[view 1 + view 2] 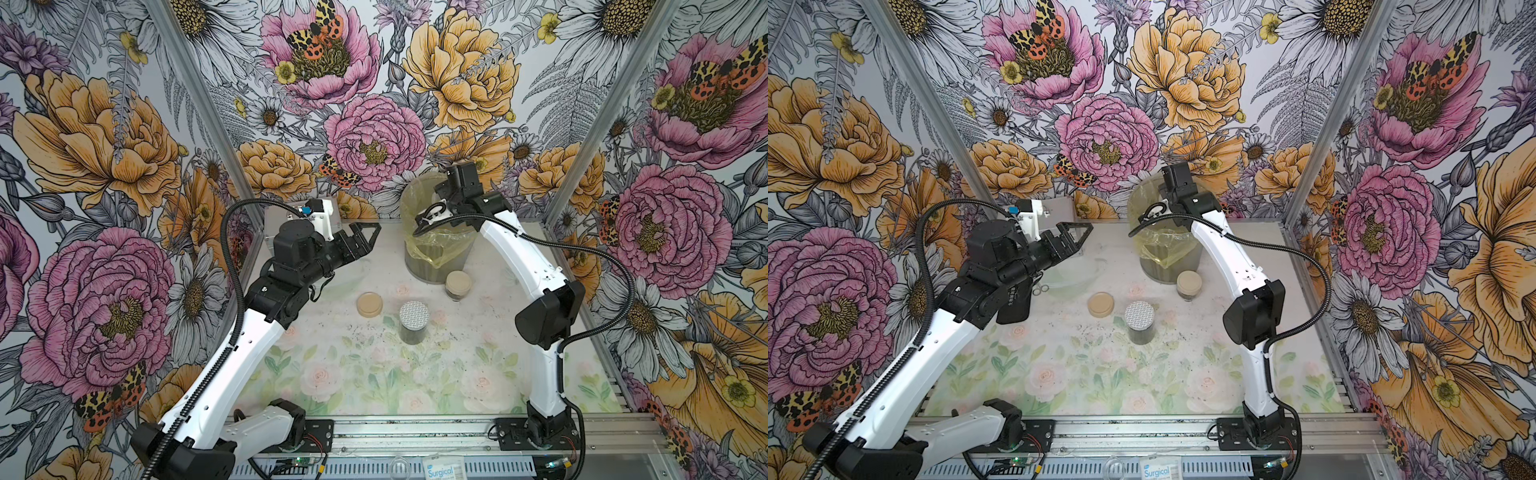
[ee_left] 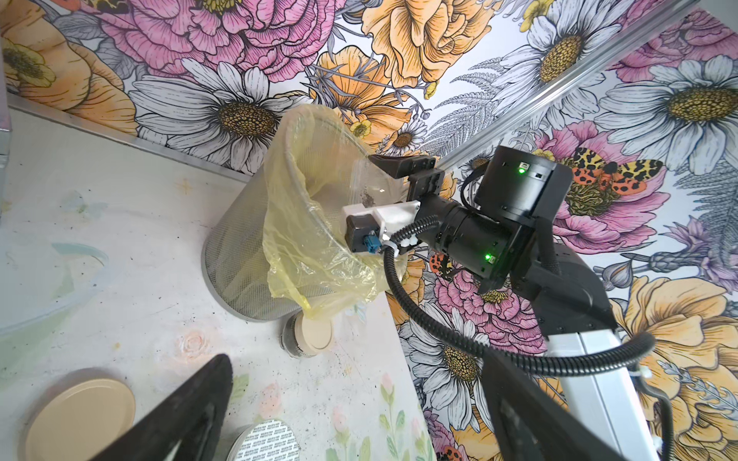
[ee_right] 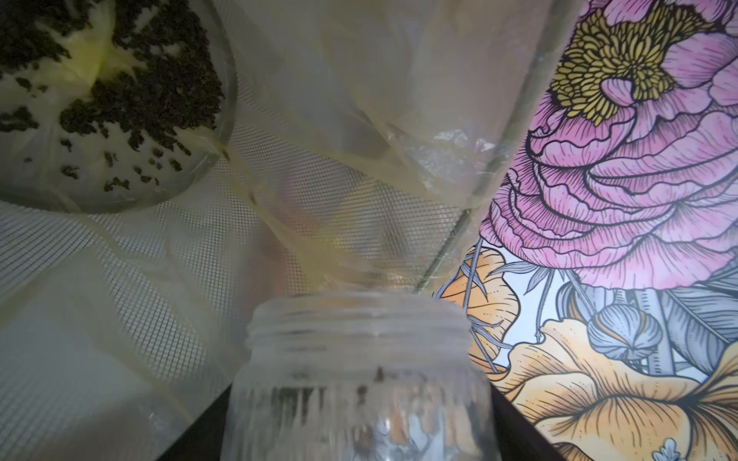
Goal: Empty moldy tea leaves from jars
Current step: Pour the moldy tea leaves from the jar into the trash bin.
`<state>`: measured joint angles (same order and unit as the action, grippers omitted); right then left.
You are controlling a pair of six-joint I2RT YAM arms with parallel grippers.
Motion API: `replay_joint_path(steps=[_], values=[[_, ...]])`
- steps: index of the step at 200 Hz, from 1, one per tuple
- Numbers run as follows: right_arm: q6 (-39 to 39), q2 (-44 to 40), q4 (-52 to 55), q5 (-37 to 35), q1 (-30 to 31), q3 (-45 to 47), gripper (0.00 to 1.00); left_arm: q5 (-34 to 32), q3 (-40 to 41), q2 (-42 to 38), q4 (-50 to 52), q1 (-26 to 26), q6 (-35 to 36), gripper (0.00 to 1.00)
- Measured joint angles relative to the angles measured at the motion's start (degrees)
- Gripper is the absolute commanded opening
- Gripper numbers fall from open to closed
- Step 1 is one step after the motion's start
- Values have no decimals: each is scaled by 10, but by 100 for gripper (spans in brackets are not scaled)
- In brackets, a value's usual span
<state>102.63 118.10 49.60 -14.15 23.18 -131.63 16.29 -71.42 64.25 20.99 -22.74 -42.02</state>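
My right gripper (image 3: pixel 359 439) is shut on an open clear glass jar (image 3: pixel 359 379), held tilted over the mouth of the mesh bin (image 2: pixel 239 255). Only a few dark bits cling inside this jar (image 2: pixel 369 187). Tea leaves (image 3: pixel 131 92) lie in a dark heap at the bottom of the yellow bag. Two lidded jars stand on the table, one with a silver dotted lid (image 1: pixel 413 322) (image 1: pixel 1139 322), one with a tan lid (image 1: pixel 458 284) (image 1: pixel 1189 284). My left gripper (image 1: pixel 365 237) (image 2: pixel 359 415) hangs open and empty above the table's back left.
A loose tan lid (image 1: pixel 369 304) (image 2: pixel 80 415) lies flat left of the silver-lidded jar. A silver metal case (image 1: pixel 1059 208) stands at the back left. Dark crumbs speckle the table.
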Motion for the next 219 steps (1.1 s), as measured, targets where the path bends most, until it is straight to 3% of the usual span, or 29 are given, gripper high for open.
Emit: replay_joint_path(steps=[25, 65, 165, 219], values=[[64, -26, 50, 29, -15, -16, 0, 11, 2, 2, 2, -12, 17, 99], [130, -44, 123, 52, -21, -37, 0, 11, -16, 0, 18, -100, 59, 99], [130, -70, 177, 48, -17, 0, 0, 16, 10, -14, -9, -93, 38, 99], [130, -67, 152, 14, -19, -40, 0, 16, 17, -16, -15, -85, 23, 99]])
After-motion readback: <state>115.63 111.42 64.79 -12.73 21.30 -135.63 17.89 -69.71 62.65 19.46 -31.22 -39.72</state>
